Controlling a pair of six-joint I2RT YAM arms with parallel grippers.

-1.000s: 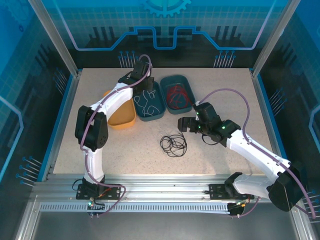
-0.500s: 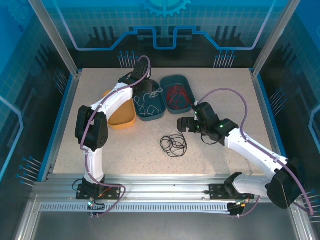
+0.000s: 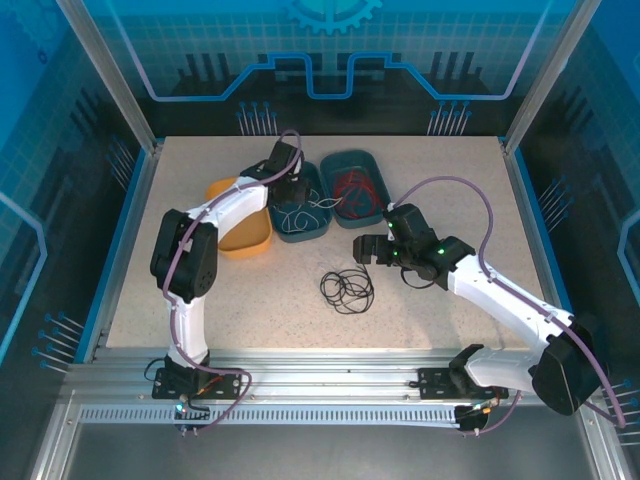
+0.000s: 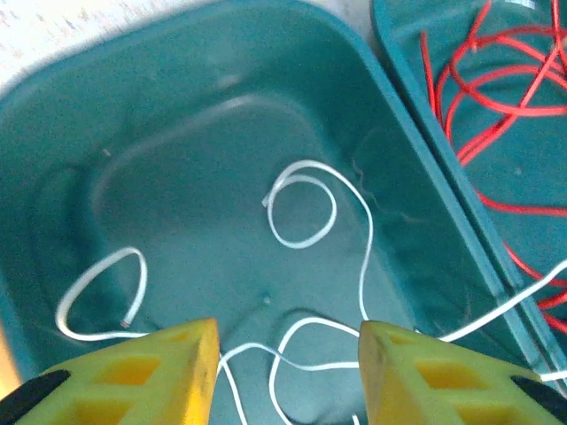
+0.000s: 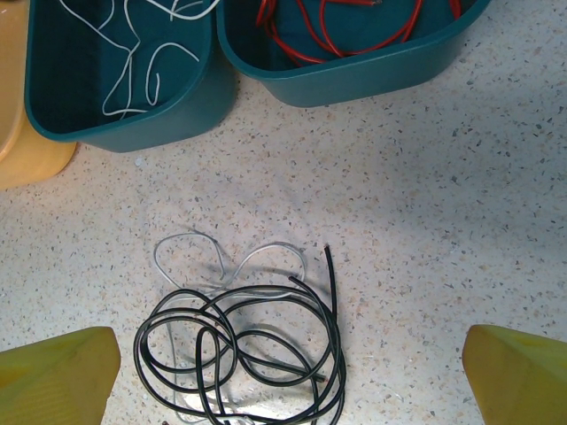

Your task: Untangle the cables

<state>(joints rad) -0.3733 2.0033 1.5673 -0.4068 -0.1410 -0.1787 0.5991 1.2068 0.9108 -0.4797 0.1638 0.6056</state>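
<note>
My left gripper (image 4: 288,372) hangs open low over the middle teal bin (image 4: 177,53), its yellow fingers apart. The white cable (image 4: 301,204) lies in loose loops on that bin's floor below them, and one strand trails over the rim toward the neighbouring bin. The red cable (image 4: 505,97) is piled in the right teal bin (image 3: 352,188). On the table lies the black cable (image 5: 239,354) as a loose coil, with a thin pale wire (image 5: 190,243) tangled under it. My right gripper (image 5: 292,390) is wide open just above and near this coil, holding nothing.
A yellow bin (image 3: 240,235) stands left of the teal bins, partly under my left arm. The three bins sit side by side at the back centre. Open speckled tabletop (image 3: 440,190) lies right of the bins and round the black coil.
My left gripper has opened and moved nearer and lower over the middle bin. The white cable now lies lower in the bin, one strand over the rim. The right arm has barely shifted.
</note>
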